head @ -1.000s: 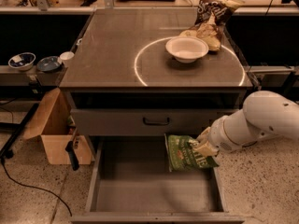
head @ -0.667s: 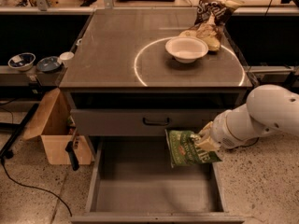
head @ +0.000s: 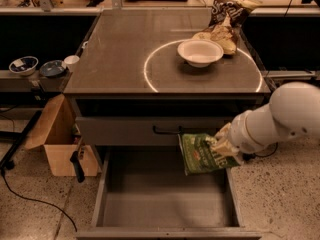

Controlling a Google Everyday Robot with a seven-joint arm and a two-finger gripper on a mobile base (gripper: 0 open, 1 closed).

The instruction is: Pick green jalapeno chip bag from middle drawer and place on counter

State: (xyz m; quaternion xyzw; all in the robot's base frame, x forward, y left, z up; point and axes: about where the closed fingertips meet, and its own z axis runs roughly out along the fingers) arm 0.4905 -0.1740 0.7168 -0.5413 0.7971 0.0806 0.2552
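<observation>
Remote-driving this one, here's where I'm at. The gripper is clamped on the right edge of the green jalapeno chip bag, and the bag hangs clear of the floor of the middle drawer, over its right rear part. It sits just in front of the closed drawer front, close to the black handle.

So the pick looks done to me and the carry up to the counter is the step in hand. My plan:

- Pull back toward me a bit before going up. The bag is right by that drawer front and the counter's edge overhangs above it, so a straight vertical lift could snag the crinkly top.
- Go slow. It's an edge pinch on a floppy bag, so I'd expect it to swing or slip if I jerk.
- Raise well above the counter edge before moving in over it.
- Aim for the bare left half. The white bowl sits inside the white circle line and the dark brown chip bag is just behind it, so the back right is crowded.
- Lower until the bag rests on the surface, then let go.
</observation>
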